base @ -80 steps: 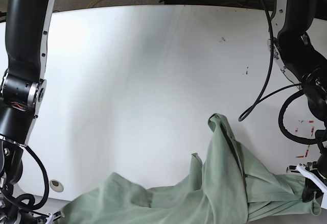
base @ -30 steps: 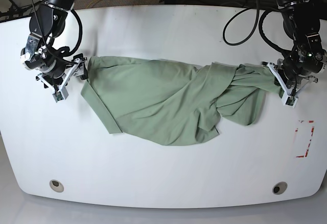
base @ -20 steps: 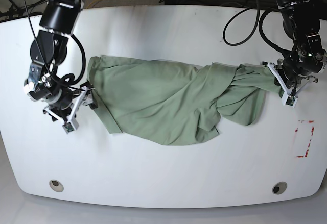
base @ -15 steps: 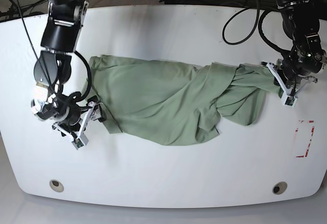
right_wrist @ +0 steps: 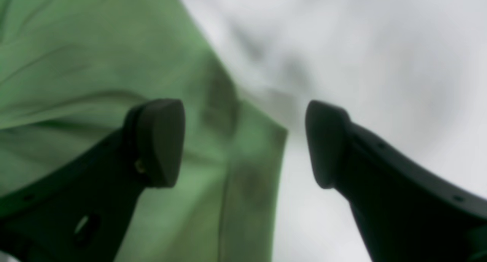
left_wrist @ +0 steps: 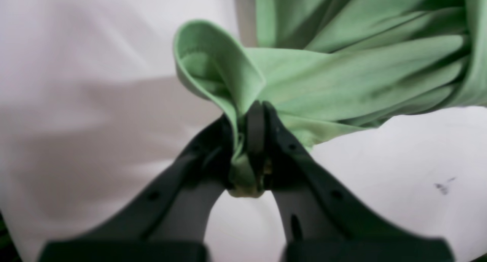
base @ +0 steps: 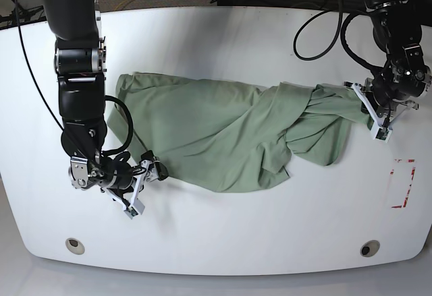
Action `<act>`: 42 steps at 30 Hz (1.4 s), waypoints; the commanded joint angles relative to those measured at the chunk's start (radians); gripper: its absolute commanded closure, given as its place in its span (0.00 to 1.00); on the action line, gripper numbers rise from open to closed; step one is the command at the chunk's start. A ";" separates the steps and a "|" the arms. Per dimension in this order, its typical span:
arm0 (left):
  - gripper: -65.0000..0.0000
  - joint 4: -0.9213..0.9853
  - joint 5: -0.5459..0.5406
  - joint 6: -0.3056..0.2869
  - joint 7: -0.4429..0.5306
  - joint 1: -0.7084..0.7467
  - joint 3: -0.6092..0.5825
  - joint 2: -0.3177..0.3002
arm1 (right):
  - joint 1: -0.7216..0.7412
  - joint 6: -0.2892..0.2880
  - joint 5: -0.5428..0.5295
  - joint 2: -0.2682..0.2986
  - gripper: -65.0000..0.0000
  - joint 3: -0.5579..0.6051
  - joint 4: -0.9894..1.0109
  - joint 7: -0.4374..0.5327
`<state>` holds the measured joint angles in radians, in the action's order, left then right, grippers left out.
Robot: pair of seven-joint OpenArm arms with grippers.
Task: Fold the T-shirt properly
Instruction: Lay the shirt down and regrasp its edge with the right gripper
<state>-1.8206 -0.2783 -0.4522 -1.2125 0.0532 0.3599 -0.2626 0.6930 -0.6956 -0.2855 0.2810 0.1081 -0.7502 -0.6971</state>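
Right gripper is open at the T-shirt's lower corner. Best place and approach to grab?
Grip the T-shirt at the flat hemmed corner lying between the open right gripper fingertips, coming from the table side. That edge lies single and flat, not bunched.

- The right wrist view is blurred throughout: the T-shirt [right_wrist: 114,83] shows as soft green with no readable weave, and its hem edge is smeared.
- In the left wrist view, the T-shirt's far and right parts run off the picture's edge.
- Whether the collar, buttons or label face up cannot be told; bunched folds on the right cover them.
- Both arms' upper links leave the base view's far edge.
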 commanded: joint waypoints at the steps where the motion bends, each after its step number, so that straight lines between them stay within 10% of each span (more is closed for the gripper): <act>1: 1.00 -0.017 -0.006 0.002 0.013 -0.011 0.003 -0.008 | 0.067 -0.003 -0.016 -0.010 0.27 0.028 0.076 0.093; 21: 1.00 -0.018 -0.006 0.002 0.013 -0.011 0.001 -0.007 | 0.123 -0.003 0.030 -0.088 0.27 0.166 0.401 0.359; 42: 1.00 -0.017 -0.006 0.002 0.013 -0.016 0.001 -0.007 | 0.043 -0.003 0.153 -0.167 0.27 0.164 0.248 0.258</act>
<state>-1.8206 -0.2817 -0.4522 -1.2121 0.0532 0.3580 -0.2558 0.7177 -0.6884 -0.1413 0.1146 0.2699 -0.4969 -0.4049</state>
